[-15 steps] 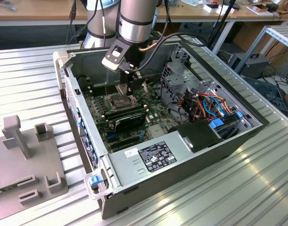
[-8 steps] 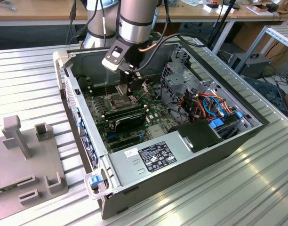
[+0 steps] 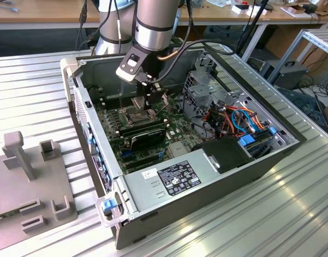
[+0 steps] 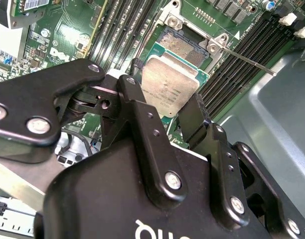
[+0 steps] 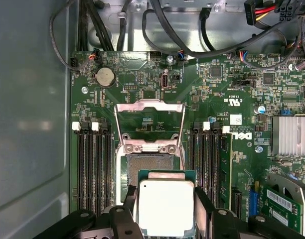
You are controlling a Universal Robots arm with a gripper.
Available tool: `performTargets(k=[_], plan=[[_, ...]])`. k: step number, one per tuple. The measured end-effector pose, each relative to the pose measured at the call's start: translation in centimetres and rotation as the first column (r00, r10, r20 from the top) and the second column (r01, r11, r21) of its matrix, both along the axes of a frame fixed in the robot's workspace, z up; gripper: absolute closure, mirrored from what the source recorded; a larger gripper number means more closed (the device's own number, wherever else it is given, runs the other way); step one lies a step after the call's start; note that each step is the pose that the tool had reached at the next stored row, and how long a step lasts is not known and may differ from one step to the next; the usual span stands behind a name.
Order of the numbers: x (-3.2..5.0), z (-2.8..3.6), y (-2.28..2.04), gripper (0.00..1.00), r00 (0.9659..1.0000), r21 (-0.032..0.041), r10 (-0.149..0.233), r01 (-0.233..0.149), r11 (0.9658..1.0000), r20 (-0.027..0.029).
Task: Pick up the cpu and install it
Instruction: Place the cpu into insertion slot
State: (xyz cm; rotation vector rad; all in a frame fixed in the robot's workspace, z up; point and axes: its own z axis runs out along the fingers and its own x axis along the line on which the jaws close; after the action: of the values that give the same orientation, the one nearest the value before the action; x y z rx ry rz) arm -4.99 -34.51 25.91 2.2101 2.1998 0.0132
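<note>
The cpu (image 4: 168,89) (image 5: 165,206), a flat square chip with a dull silver top and green edge, sits between the black fingers of my gripper (image 4: 165,112) (image 5: 165,211), which is shut on it. It hangs just above the green motherboard, close beside the open socket (image 5: 148,164) (image 4: 185,46). The socket's metal frame (image 5: 148,119) is flipped up and its lever (image 4: 249,62) is swung out. In the exterior view my gripper (image 3: 149,110) reaches down into the open computer case (image 3: 174,187), over the socket (image 3: 136,113).
Memory slots (image 5: 92,169) flank the socket on both sides. A silver heatsink (image 5: 291,135) and a black card (image 3: 145,138) lie nearby. Cables (image 3: 241,120) and a drive cage (image 3: 204,88) crowd the exterior view's right side. A grey fixture (image 3: 24,187) stands outside the case at the exterior view's left.
</note>
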Motion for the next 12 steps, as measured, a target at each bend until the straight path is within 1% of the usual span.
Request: performTargets(k=[9,12], plan=[[0.0,-0.01,0.0,0.46,1.0,0.0,0.0,0.0,1.0,0.0],[0.0,-0.21,0.0,0.46,1.0,0.0001,0.0,0.0,1.0,0.0]])
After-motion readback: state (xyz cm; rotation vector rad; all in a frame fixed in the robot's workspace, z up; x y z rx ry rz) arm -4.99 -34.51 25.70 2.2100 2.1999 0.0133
